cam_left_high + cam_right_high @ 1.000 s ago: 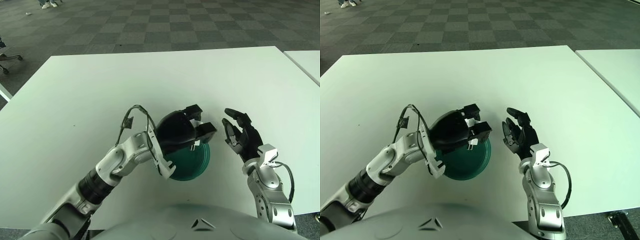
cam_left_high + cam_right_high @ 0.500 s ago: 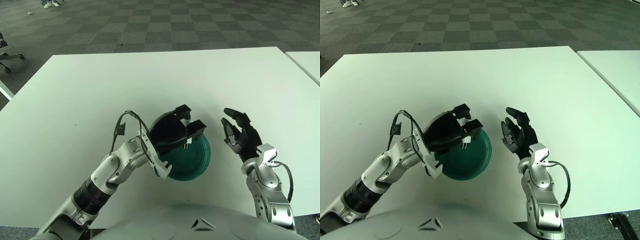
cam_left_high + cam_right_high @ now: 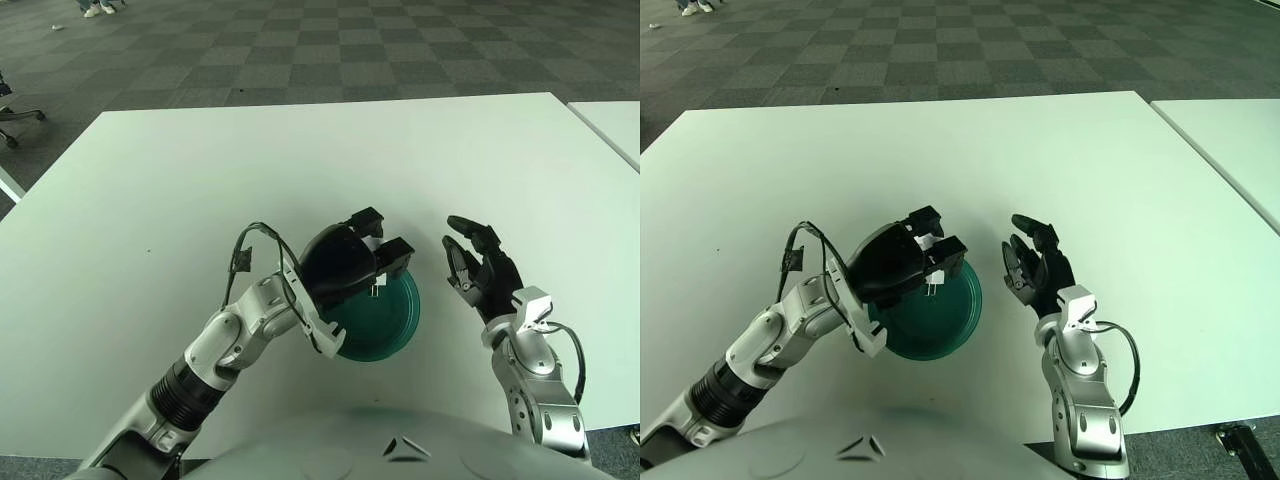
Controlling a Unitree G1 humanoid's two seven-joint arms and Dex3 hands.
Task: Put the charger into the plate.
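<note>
A round dark green plate (image 3: 388, 322) lies on the white table near its front edge. My left hand (image 3: 372, 256) hovers over the plate's left part, fingers curled on a small white charger (image 3: 378, 287) whose metal prongs point down toward the plate. The charger is mostly hidden by the black fingers. My right hand (image 3: 482, 268) is held level just right of the plate with fingers spread, holding nothing. The same scene shows in the right eye view, with the plate (image 3: 945, 322) below the left hand (image 3: 930, 248).
The white table (image 3: 300, 170) stretches far ahead and to both sides. A second white table (image 3: 615, 125) stands at the right edge. Checkered carpet floor lies beyond.
My left hand has drawn back left and slightly toward me with the charger, now over the plate's left part. The right hand has not moved.
</note>
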